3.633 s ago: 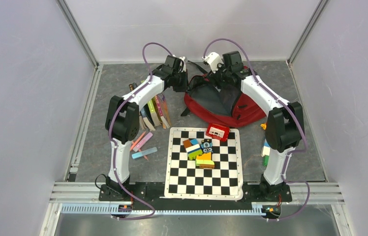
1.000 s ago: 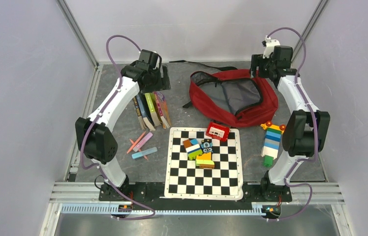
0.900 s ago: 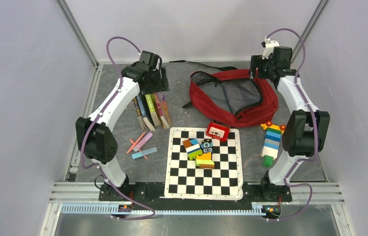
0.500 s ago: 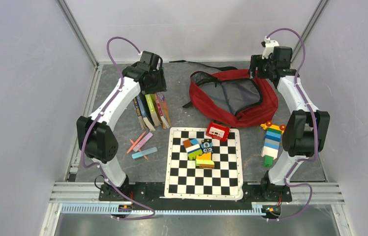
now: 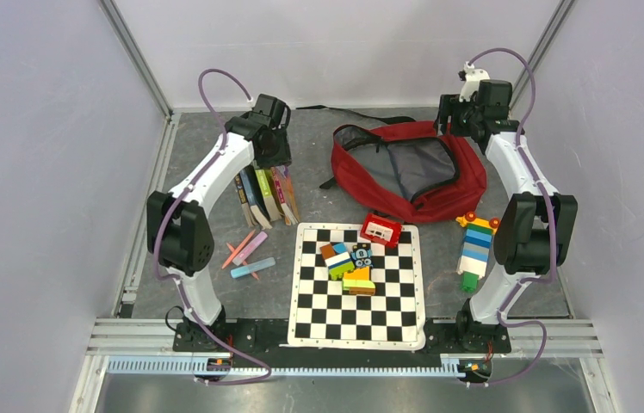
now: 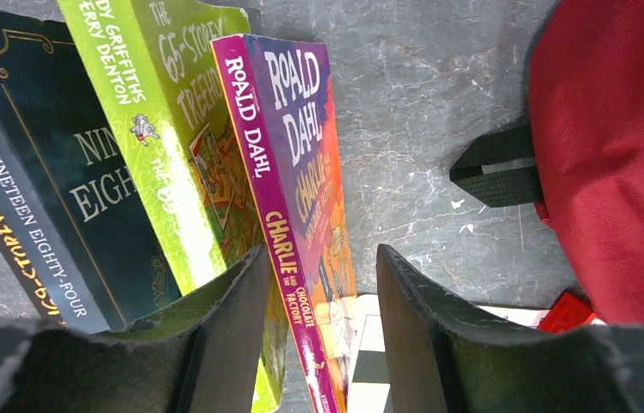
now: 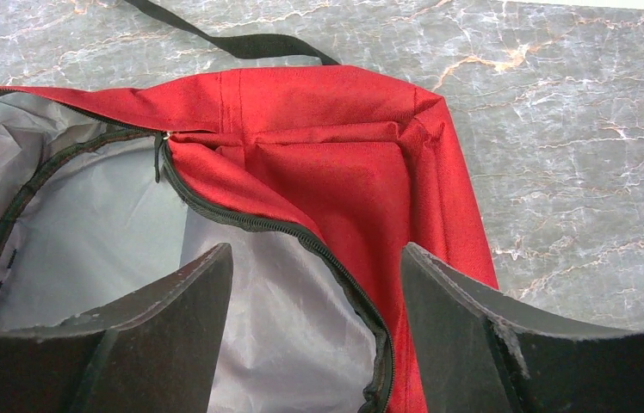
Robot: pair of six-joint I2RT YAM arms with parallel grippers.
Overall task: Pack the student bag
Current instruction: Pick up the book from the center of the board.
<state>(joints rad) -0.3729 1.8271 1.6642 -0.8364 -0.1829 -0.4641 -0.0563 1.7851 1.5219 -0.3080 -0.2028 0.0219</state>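
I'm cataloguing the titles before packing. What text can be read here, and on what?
"ROALD DAHL": cover and spine of the purple book.
"CHARLIE AND THE CHOCOLATE FACTORY": its spine.
"THE 65-STOREY TREEHO", "GRIFFITHS", "DENTON": green book, cut off.
"NINETEEN EIGHTY-FOUR": spine of the dark book.
Student bag: no lettering seen.
Toy blocks in the top view: too small to read.

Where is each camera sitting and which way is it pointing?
Top external: high behind the bases, looking down on the table; left arm and right arm show whole.
Left wrist: on the left arm, looking down at the books; left gripper fingers straddle the purple book.
Right wrist: on the right arm, looking down into the student bag's open mouth; right gripper fingers frame it.
Shared: the student bag appears in all three.
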